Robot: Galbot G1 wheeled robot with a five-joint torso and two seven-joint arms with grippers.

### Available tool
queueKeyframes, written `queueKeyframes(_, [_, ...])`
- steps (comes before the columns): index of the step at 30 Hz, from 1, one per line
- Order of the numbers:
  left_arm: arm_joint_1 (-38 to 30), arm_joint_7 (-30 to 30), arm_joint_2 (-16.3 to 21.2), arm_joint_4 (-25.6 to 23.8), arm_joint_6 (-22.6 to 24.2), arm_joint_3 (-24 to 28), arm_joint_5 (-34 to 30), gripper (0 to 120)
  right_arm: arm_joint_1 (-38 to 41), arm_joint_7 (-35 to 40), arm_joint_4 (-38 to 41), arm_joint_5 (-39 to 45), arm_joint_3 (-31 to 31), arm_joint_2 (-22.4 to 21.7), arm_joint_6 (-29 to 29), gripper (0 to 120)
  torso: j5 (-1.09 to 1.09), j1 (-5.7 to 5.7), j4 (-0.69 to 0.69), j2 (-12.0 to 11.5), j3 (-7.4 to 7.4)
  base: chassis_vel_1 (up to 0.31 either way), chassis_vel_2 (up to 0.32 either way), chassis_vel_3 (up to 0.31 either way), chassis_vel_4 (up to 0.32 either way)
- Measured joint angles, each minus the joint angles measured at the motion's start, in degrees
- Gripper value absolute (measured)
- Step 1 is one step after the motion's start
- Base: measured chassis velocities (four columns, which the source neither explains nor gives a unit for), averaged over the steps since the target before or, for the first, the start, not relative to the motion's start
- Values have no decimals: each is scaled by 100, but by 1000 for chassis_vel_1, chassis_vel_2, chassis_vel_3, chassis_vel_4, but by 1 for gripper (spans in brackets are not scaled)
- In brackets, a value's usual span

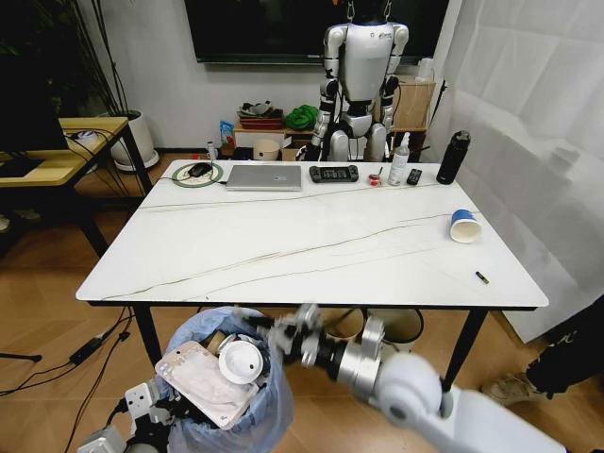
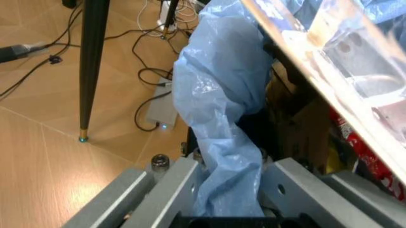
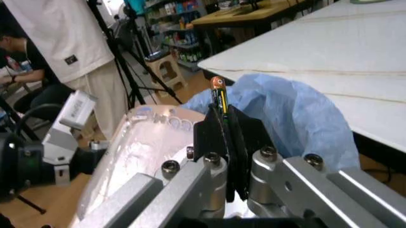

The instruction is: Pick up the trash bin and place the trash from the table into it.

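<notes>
The trash bin (image 1: 226, 392), lined with a crinkly light-blue bag (image 2: 219, 95), hangs just below the table's (image 1: 283, 245) near edge. My left gripper (image 2: 231, 190) is shut on the bag at the rim. Inside lie a flat white pouch (image 1: 203, 382), a white lid (image 1: 240, 361), brown cardboard (image 2: 304, 128) and a red can (image 2: 355, 142). My right gripper (image 3: 227, 121) hovers over the bin's opening, shut on a small battery (image 3: 219, 92) that stands up between its pads. A blue paper cup (image 1: 463, 225) lies on its side at the table's right. A small dark piece (image 1: 481, 277) lies near the front right corner.
Along the table's far edge stand a laptop (image 1: 264, 176), a game controller (image 1: 334, 174), a spray bottle (image 1: 400, 160) and a black bottle (image 1: 453, 157). A wooden desk (image 1: 57, 156) is at the left. Cables (image 2: 149, 71) trail over the floor by a black table leg (image 2: 89, 66).
</notes>
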Motion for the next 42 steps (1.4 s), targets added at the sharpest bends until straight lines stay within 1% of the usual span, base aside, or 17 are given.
queueKeyframes(8, [-1,-6,-10,-3,4,60,9,0,35,72,-236,-171,-70,72,100,1,0,0,1,-1,1,0,0,0,0])
queueKeyframes(17, [-36,-13,64,33,12,138,6,0,-214,225,-84,-105,398,-28,149,36,0,1,0,-1,1,0,0,0,0])
queueKeyframes(18, [-36,-13,64,33,12,138,6,0,-214,225,-84,-105,398,-28,149,36,0,1,0,-1,1,0,0,0,0])
queueKeyframes(19, [-43,-15,72,45,13,147,5,0,-261,249,-52,-97,459,-45,148,41,1,1,0,-1,1,0,0,0,0])
queueKeyframes(23, [-59,-15,112,91,15,193,6,0,-415,781,183,192,902,-139,241,56,1,1,1,-1,1,0,0,0,0])
queueKeyframes(24, [-70,-13,140,109,15,212,6,0,-545,947,246,336,1224,-195,379,61,1,1,3,-1,1,0,0,0,0])
queueKeyframes(25, [-70,-13,140,109,15,212,6,0,-545,947,246,336,1224,-195,379,61,1,1,3,-1,1,0,0,0,0])
queueKeyframes(27, [-95,4,196,158,15,221,14,0,-948,902,246,433,2034,-291,692,71,-1,1,2,-1,0,0,0,0,0])
queueKeyframes(29, [-101,30,230,188,5,221,18,0,-1277,707,153,374,2543,-309,888,75,0,1,2,-1,1,0,0,0,0])
queueKeyframes(30, [-102,83,265,232,-31,213,41,0,-1657,466,31,181,3083,-287,1046,82,2,1,-1,-1,1,0,0,0,0])
queueKeyframes(31, [-105,136,281,281,-71,203,67,0,-1946,326,-56,-39,3537,-215,1152,86,3,1,0,-1,1,0,0,0,0])
queueKeyframes(32, [-105,136,281,281,-71,203,67,0,-1946,326,-56,-39,3537,-215,1152,86,3,1,0,-1,1,0,0,0,0])
queueKeyframes(33, [-108,176,296,336,-109,200,80,0,-2139,257,-109,-241,3851,-139,1221,91,1,1,-1,-1,0,0,0,0,0])
queueKeyframes(35, [-131,263,361,519,-185,217,92,0,-2652,50,-229,-749,4648,139,1432,97,2,1,-2,-1,0,0,0,0,0])
queueKeyframes(38, [-162,347,496,736,-269,240,76,0,-3201,-462,-365,-958,5498,691,1639,100,-1,1,0,-1,0,0,0,0,0])
queueKeyframes(39, [-162,347,496,736,-269,240,76,0,-3201,-462,-365,-958,5498,691,1639,100,-1,1,0,-1,0,0,0,0,0])
queueKeyframes(42, [-172,395,602,806,-313,202,-23,0,-3505,-753,-529,-1094,5935,1332,1790,100,0,1,1,-1,0,0,0,0,0])
